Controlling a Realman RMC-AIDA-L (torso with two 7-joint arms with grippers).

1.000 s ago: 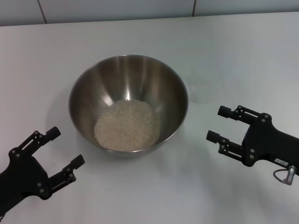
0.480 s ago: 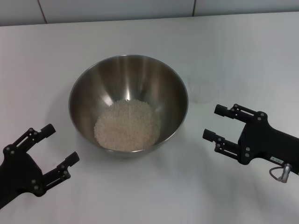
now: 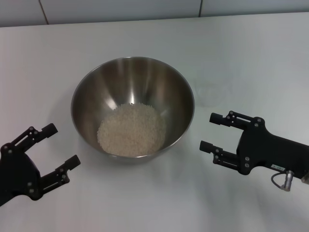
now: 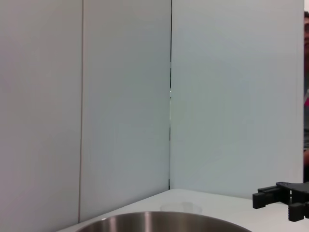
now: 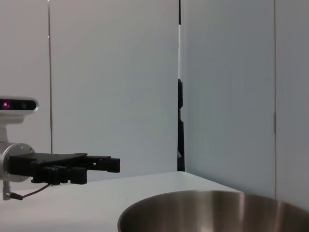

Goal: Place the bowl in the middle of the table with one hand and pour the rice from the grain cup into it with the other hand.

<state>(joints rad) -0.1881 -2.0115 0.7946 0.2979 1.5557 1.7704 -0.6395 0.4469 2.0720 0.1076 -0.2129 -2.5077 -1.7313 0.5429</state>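
Now | L tool (image 3: 54,151) spread, low by bowl (image 3: 87,92) | R tool (image 3: 210,131) spread, empty

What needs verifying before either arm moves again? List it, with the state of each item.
1. Rice in the bowl: ok, a pale heap lies on its bottom.
2. Bowl near the middle of the table: ok.
3. Grain cup set down: ok, it stands upright on the table beside the bowl's right side and looks empty.
4. Left gripper free: ok, open, holding nothing, near the bowl's left front.
5. Right gripper free: ok, open, holding nothing, nearer the robot than the cup.
6. Spilled grains on the table: cannot tell, none visible.
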